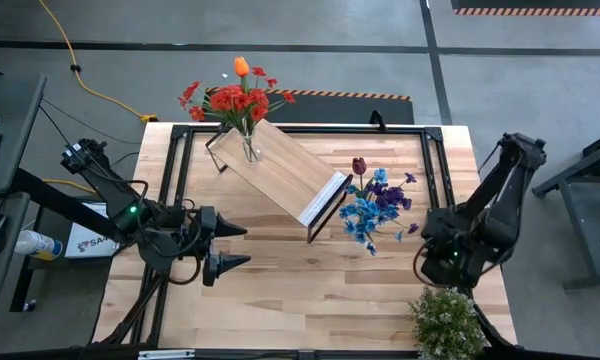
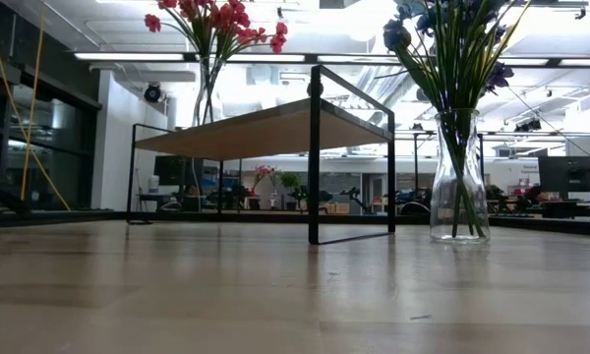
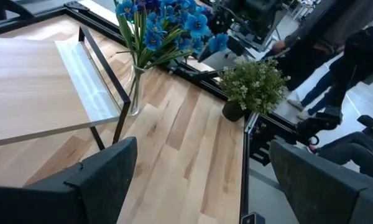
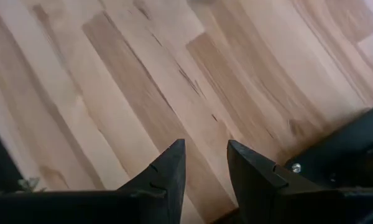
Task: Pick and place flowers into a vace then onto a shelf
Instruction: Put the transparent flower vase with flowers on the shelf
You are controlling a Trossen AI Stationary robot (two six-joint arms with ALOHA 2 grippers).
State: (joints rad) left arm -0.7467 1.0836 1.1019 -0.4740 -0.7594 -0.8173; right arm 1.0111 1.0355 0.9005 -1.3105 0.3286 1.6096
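Observation:
The light-wood shelf point(image 1: 280, 170) stands slantwise at mid-table on its black frame. A glass vase with red sprays and an orange tulip point(image 1: 242, 100) stands on the shelf's far-left end point(image 2: 208, 98). A second glass vase point(image 2: 459, 187) holds blue and purple sprays and a dark red rose point(image 1: 375, 205). It stands on the tabletop right of the shelf and also shows in the left wrist view point(image 3: 165, 28). My left gripper point(image 1: 242, 247) is open, level, near the table's left side, pointing at the shelf. My right gripper point(image 4: 204, 149) points down at bare tabletop near the right edge, its fingers a narrow gap apart.
A bushy pale green-white plant point(image 1: 447, 322) sits at the table's near-right corner, close to my right arm. A black rail frame point(image 1: 170, 190) runs along the table's edges. A person's legs point(image 3: 336, 56) show beyond the table's right side. Bare tabletop lies between the shelf and the near edge.

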